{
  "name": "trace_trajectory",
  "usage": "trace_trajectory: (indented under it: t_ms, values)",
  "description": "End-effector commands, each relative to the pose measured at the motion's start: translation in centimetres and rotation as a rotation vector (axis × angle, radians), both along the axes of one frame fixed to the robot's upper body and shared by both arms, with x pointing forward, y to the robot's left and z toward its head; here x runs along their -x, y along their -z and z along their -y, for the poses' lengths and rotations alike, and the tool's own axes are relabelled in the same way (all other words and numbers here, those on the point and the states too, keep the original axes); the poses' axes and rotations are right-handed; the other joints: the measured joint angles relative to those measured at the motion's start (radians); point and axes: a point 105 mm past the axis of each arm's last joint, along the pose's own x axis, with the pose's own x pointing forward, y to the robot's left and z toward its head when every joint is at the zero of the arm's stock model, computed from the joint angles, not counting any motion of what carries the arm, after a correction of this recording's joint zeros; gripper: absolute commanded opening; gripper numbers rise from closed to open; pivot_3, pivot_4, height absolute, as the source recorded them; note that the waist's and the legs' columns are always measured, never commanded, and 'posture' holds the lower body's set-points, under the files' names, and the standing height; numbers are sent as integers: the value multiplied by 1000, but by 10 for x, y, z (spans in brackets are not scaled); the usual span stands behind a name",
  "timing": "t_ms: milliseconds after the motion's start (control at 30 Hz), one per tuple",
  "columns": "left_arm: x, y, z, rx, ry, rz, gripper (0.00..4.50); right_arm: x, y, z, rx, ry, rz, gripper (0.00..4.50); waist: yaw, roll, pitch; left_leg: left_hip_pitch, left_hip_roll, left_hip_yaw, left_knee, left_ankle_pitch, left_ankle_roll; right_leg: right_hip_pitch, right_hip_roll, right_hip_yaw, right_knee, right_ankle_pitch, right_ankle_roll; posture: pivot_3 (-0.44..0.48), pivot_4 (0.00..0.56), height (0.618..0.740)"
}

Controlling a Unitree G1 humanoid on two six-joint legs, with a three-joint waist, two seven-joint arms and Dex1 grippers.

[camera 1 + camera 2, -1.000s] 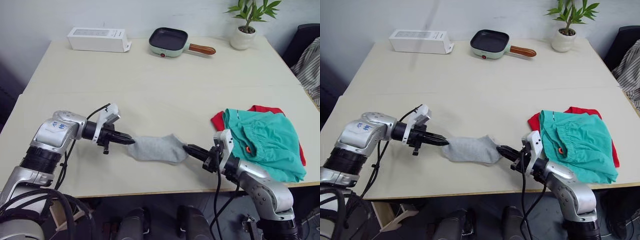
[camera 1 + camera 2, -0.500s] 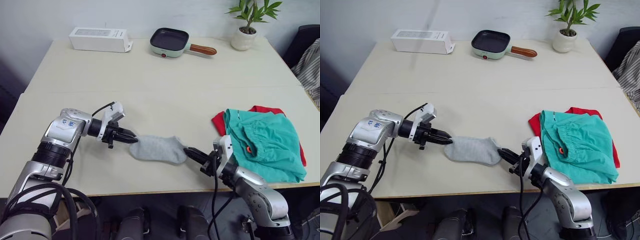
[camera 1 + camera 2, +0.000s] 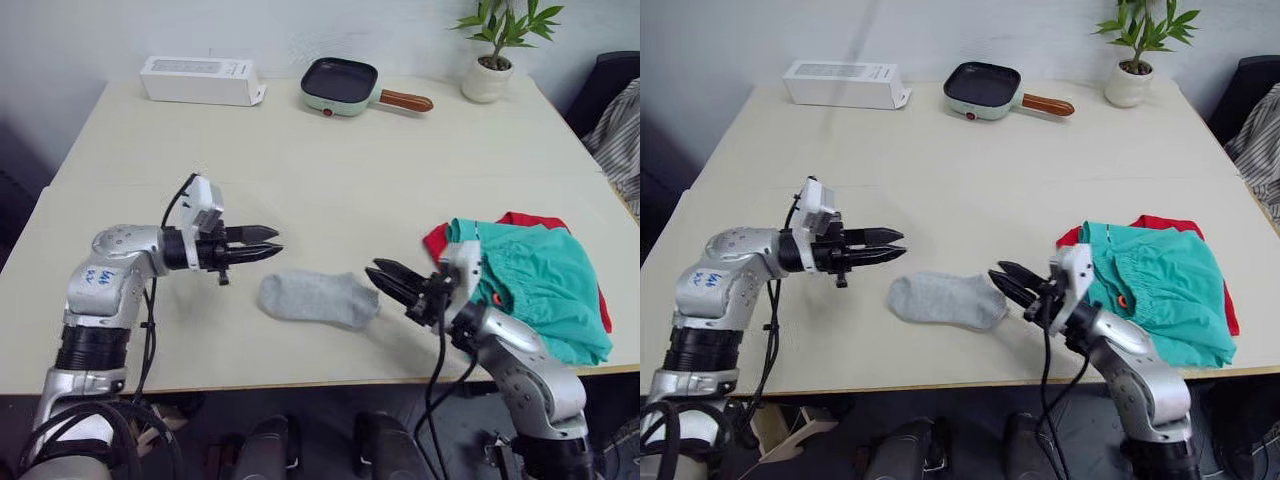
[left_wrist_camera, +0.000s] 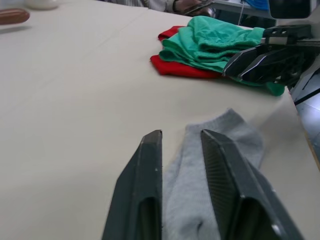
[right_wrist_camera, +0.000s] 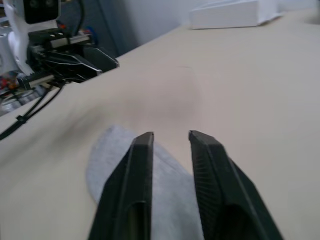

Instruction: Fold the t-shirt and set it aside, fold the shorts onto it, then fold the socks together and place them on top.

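The grey socks (image 3: 315, 297) lie flat as one shape near the table's front edge, with nothing holding them. My left gripper (image 3: 272, 240) hovers open just left of and above their left end. My right gripper (image 3: 374, 269) is open too, raised off the table at their right end. In the left wrist view the socks (image 4: 235, 135) lie under and beyond my fingers. To the right, the teal shorts (image 3: 540, 290) rest folded on top of the red t-shirt (image 3: 435, 240), which peeks out at the left and back edges.
Along the table's far edge stand a white box (image 3: 197, 80), a mint-green pan (image 3: 340, 83) with a brown handle, and a potted plant (image 3: 490, 50). Striped cloth (image 3: 620, 130) hangs beyond the right edge. The clothes pile sits near the front right corner.
Both grippers held the socks' ends with fingers together; now both are open, lifted and drawn slightly away. The socks stay flat on the table.
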Motion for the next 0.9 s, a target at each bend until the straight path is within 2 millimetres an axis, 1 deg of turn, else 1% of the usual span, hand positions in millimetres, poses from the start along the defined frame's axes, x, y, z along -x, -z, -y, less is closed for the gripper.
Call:
trace_trajectory:
  t_ms: [33, 100, 167, 267, 333, 367, 433, 533, 567, 600, 633, 700, 733, 800, 833, 900]
  values:
    - [5, 17, 17, -27, -14, 16, 33, -1, 15, -19, 92, -36, 38, 0, 1, -1, 0, 0, 0, 0, 0, 0, 0, 0, 0, 0, 0, 0, 0, 0, 150, 740]
    - [-1, 37, 22, -48, -76, 20, 33, -4, 33, -28, 155, -45, 55, 0, 2, -1, -1, 0, -2, 0, 0, 0, 1, 0, 0, -1, 0, 0, 1, 0, 150, 740]
    - [-7, 49, 23, -32, -142, 21, 33, -11, 45, -28, 181, -8, 66, 0, 4, -2, -1, 0, -3, 0, 0, 1, 2, 0, -1, -1, -1, 0, 1, 0, 150, 740]
    - [-14, 66, 21, -50, -209, 21, 33, -19, 60, -16, 195, 57, 57, 0, 6, -2, -1, 0, -3, 0, 0, 1, 2, 0, -2, -1, -1, 1, 1, 0, 150, 740]
    - [-20, 79, 12, -109, -273, 33, 33, -24, 68, -2, 217, 99, 60, 0, 6, -2, -1, 0, -3, 0, 0, 1, 3, 0, -2, -1, -1, 1, 1, 0, 150, 740]
    - [-23, 83, 7, -131, -309, 46, 33, -25, 69, 4, 217, 118, 61, 0, 7, -2, -1, 0, -3, 0, 0, 1, 2, 0, -2, -1, -1, 1, 1, 0, 150, 740]
    - [-24, 84, 0, -99, -345, 32, 33, -28, 68, 18, 196, 161, 48, 0, 10, -3, -2, 0, -3, 0, 0, 1, 2, 1, -2, -1, -1, 1, 1, 0, 150, 740]
    - [-16, 84, -5, -55, -334, 4, 33, -26, 66, 32, 187, 171, 43, 0, 13, -3, -2, 4, -3, -1, 0, 1, 3, 5, -3, -2, -2, 1, 1, 0, 150, 740]
    - [-13, 82, -8, -35, -333, 6, 33, -25, 65, 35, 188, 167, 44, 0, 14, -3, -2, 8, -3, -2, -1, 0, 2, 9, -4, -2, -3, 1, 1, 0, 150, 740]
    - [-11, 77, -10, 4, -331, -1, 33, -24, 62, 36, 184, 159, 47, 0, 15, -3, -2, 12, -2, -2, -2, -2, 2, 13, -5, -1, -5, 1, 1, 0, 150, 740]
    - [-9, 67, -11, 70, -323, 0, 33, -23, 57, 36, 170, 146, 52, 0, 15, -3, -2, 14, -1, -1, -2, -6, -2, 16, -5, -1, -7, 1, 1, 0, 150, 740]
    - [-2, 42, -14, 248, -301, -38, 33, -20, 45, 30, 145, 102, 73, 0, 15, -3, -2, 14, 1, -1, -2, -7, -5, 15, -5, 0, -7, 1, 1, 0, 150, 740]
    - [-2, 35, -18, 297, -315, -55, 33, -19, 40, 26, 137, 79, 86, 0, 15, -3, -2, 14, 2, -1, -2, -7, -5, 14, -5, 1, -7, 0, 1, 0, 150, 740]
    - [-5, 27, -32, 350, -372, -126, 33, -18, 29, 15, 123, 19, 116, 0, 14, -3, -2, 13, 4, -2, -2, -6, -6, 14, -3, 2, -6, 0, 0, 0, 150, 740]
    - [-5, 24, -41, 357, -395, -178, 206, -19, 23, 9, 117, -9, 132, 0, 12, -3, -2, 13, 4, -2, -2, -6, -6, 14, -3, 2, -6, 0, -1, 0, 150, 740]
    - [5, 16, -47, 372, -345, -306, 579, -20, 18, -3, 130, -62, 152, 0, 2, -3, -2, 14, 5, -2, -2, -4, -4, 14, -2, 2, -6, -1, -1, 0, 150, 740]
